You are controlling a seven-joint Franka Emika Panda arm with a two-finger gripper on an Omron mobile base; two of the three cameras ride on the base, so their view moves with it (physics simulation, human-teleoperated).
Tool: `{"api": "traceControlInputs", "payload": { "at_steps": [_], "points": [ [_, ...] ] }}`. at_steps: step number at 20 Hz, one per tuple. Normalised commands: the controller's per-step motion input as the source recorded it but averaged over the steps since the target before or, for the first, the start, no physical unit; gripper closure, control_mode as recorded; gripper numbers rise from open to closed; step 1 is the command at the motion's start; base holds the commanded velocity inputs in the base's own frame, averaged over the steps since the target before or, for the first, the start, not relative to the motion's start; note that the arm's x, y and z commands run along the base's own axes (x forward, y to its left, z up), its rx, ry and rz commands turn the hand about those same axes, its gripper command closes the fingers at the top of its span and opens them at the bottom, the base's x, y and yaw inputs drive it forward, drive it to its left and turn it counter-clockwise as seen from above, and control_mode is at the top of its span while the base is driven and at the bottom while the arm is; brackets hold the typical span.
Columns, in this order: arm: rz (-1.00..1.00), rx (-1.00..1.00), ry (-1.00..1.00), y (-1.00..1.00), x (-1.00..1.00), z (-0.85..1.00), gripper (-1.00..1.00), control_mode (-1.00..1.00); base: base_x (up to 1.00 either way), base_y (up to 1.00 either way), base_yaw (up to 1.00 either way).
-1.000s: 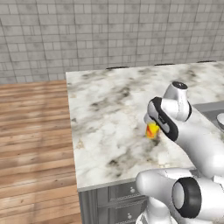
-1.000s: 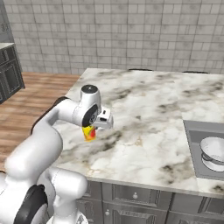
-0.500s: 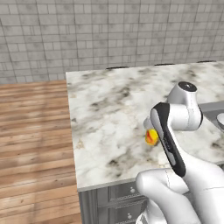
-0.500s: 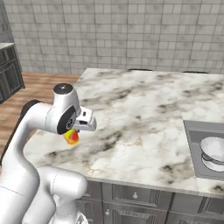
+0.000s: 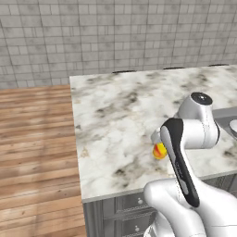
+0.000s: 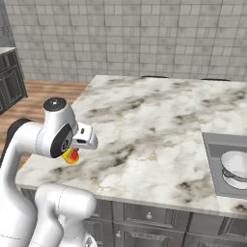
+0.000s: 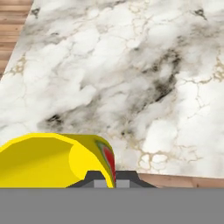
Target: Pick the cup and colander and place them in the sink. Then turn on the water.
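My gripper [image 7: 106,180] is shut on the wall of the yellow cup [image 7: 57,162], whose red patch faces the fingertips. The cup [image 5: 159,150] hangs just above the marble counter near its front edge, under my hand. From the right it shows as the cup [image 6: 71,156] under my gripper. The white colander [image 6: 236,166] sits in the grey sink [image 6: 212,144] at the far right of the counter. The water is out of view.
The marble counter [image 5: 115,115] stretches back to a grey tiled wall. Wooden floor [image 5: 37,139] lies left of the counter. Grey drawers [image 6: 159,217] run beneath the counter's front edge. My own arm's link stands beside the cup.
My arm has swung the cup back and toward the counter's front edge, away from the sink side. The grip stays shut on it.
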Motion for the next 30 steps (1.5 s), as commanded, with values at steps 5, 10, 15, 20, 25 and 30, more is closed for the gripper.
{"api": "traceControlInputs", "payload": {
  "at_steps": [5,10,15,20,25,30],
  "points": [
    [0.0,0.0,0.0,0.0,0.0,0.0,1.0,-1.0,0.0,0.0,0.0],
    [0.0,0.0,0.0,0.0,0.0,0.0,1.0,1.0,-0.19,0.0,-0.01],
    [0.0,0.0,0.0,0.0,0.0,0.0,1.0,1.0,-0.48,-0.45,-0.07],
    [0.0,0.0,0.0,0.0,0.0,0.0,1.0,1.0,-0.02,-0.73,0.0],
    [0.0,0.0,0.0,0.0,0.0,0.0,1.0,1.0,0.0,-0.9,0.0],
    [0.0,0.0,0.0,0.0,0.0,0.0,1.0,1.0,0.02,-0.94,0.0]
  ]
}}
